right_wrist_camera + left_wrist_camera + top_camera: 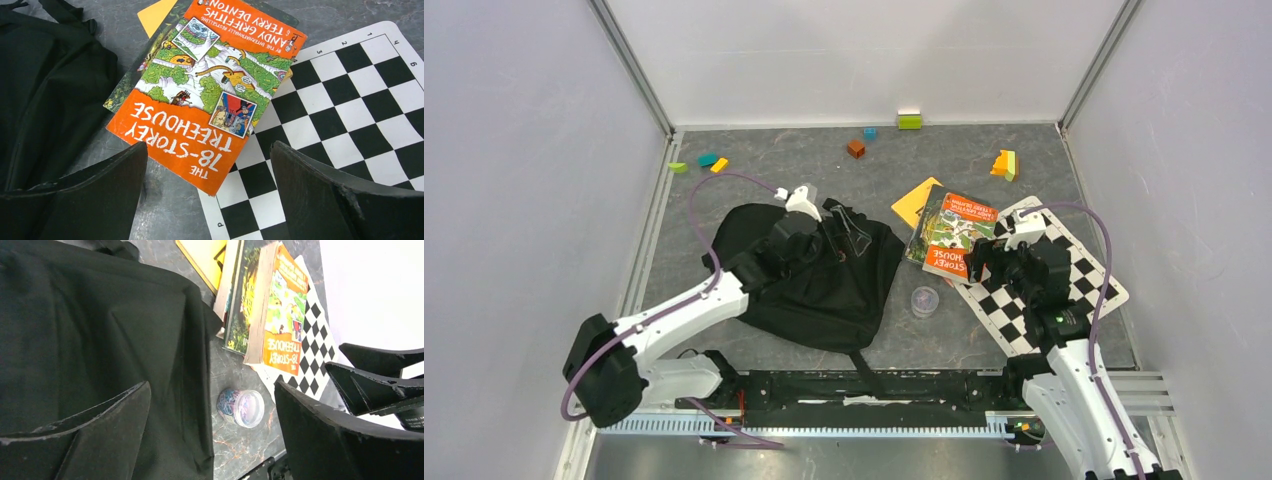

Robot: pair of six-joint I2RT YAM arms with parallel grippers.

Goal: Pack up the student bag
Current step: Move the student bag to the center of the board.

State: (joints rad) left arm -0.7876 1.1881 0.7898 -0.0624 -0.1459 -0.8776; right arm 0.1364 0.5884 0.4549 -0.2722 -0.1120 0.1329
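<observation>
Nearest the left wrist camera, the two black fingers (100, 435) of the left tool (211, 390) stand spread wide with nothing between them. One is over the fabric of the student bag (90, 315) and the other is out past its edge (whether either touches the cloth cannot be told). From above, the student bag lies slumped and flat on the left-centre of the dark marbled tabletop (774, 170), with the left arm reaching across it, and one strap (864, 365) trails toward the near rail. Near the bag's right edge but apart from it sits a small clear round jar (241, 407) with coloured bits inside. Farther right an orange paperback (210, 95), "The 78-Storey Treehouse", lies face up on a dark green book (239, 305). Its near corner overlaps the checkered board (350, 100), and a yellow folder (157, 15) pokes out from under the far side of the pile. The right tool (207, 147) hovers above the paperback's near edge and the board, its jaws likewise wide apart and holding nothing. Along the far side of the tabletop, well apart from everything else, lie a brown block (855, 148), a blue block (869, 132), a green block (910, 121), a yellow-orange wedge (1003, 164) and, at the far left, three small pieces (708, 160).
</observation>
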